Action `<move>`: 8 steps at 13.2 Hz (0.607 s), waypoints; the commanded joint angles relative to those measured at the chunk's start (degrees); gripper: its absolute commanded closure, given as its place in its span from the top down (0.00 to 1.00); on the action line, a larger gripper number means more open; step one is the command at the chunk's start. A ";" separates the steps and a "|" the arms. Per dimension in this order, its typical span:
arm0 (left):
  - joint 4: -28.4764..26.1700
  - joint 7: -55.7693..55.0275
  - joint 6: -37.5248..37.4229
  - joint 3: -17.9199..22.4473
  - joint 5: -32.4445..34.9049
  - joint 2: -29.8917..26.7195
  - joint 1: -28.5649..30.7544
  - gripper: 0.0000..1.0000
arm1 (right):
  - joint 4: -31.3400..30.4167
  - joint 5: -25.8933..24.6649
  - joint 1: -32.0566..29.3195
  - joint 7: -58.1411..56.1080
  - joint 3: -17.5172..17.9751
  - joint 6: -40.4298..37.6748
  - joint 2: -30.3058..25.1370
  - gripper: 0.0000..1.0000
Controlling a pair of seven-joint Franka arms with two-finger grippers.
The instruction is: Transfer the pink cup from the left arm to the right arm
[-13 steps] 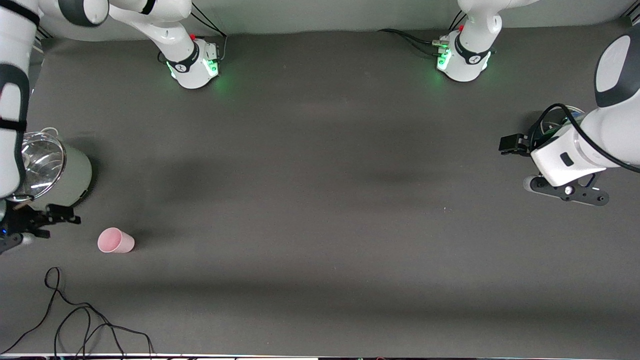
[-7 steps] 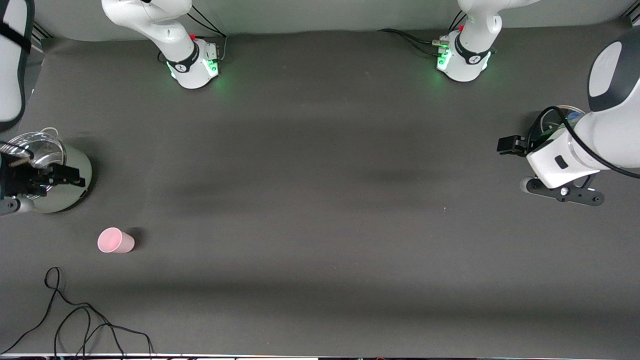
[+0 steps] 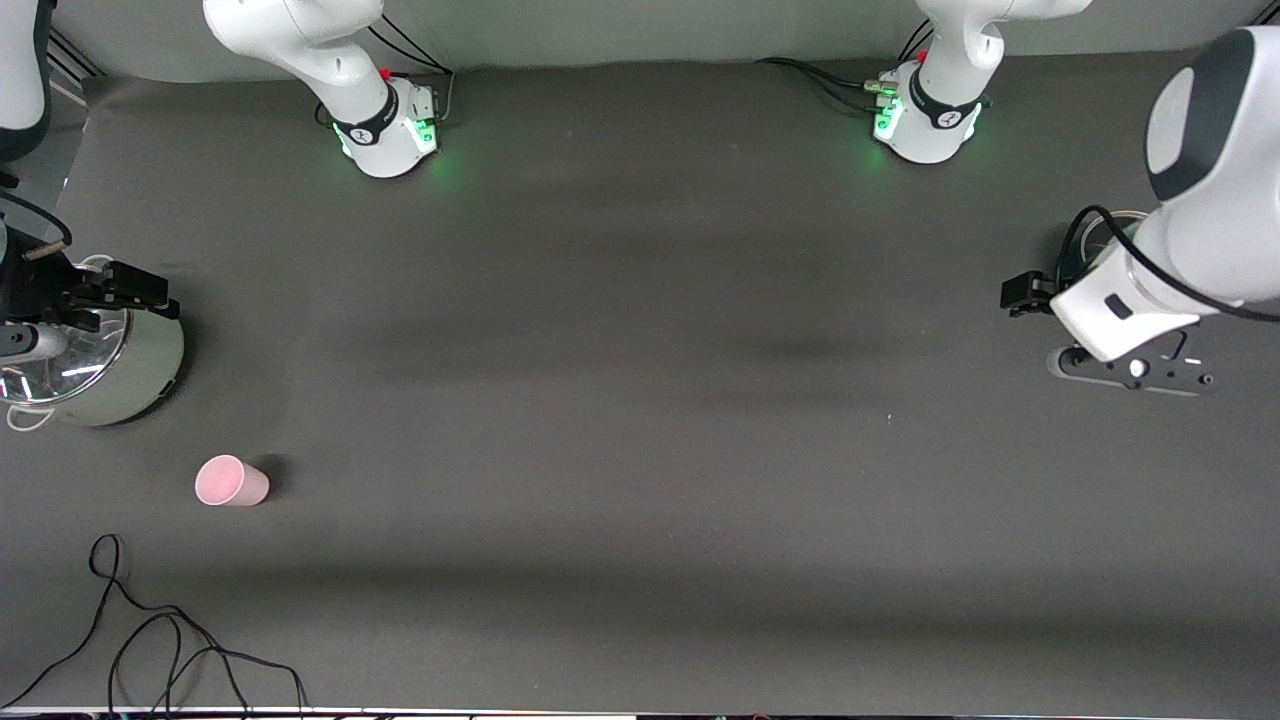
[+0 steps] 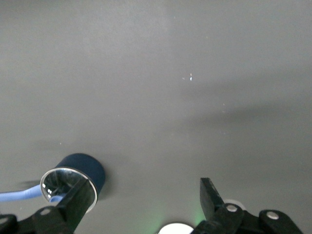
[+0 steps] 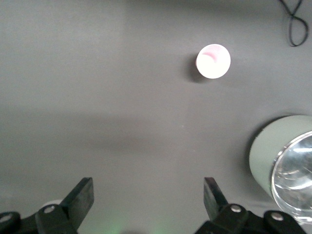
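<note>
Standing pink cup [image 3: 231,481] near right end effector [image 3: 60,300] (untouched)

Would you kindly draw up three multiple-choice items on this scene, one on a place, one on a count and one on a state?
1. Where is the pink cup?
A. Inside a pot
B. On the table, nearer the front camera than the pale pot
C. In the left tool

2. How many pink cups show?
A. One
B. Two
C. Three

3. How does the right tool stand?
A. Shut on the cup
B. Shut on the pot's lid
C. Open, holding nothing

Answers:
1 B: the cup stands on the cloth at the right arm's end of the table, lower in the front view than the pot.
2 A: only one cup appears in the front and right wrist views.
3 C: its fingers stand wide apart, with bare cloth between them, over the table beside the pot.
</note>
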 commanded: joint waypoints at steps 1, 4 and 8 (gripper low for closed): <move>-11.00 0.20 7.82 1.58 0.60 -8.47 -0.44 1.00 | 0.48 -2.81 -2.90 7.57 4.53 1.24 -1.45 1.00; -10.39 0.99 13.36 2.46 0.34 -8.39 -0.44 1.00 | 1.54 -2.73 -14.31 9.71 15.60 1.15 -1.54 1.00; -6.35 0.91 13.46 2.64 -0.02 -5.93 -1.32 1.00 | 1.63 -1.85 -19.80 14.20 21.43 1.50 -1.63 1.00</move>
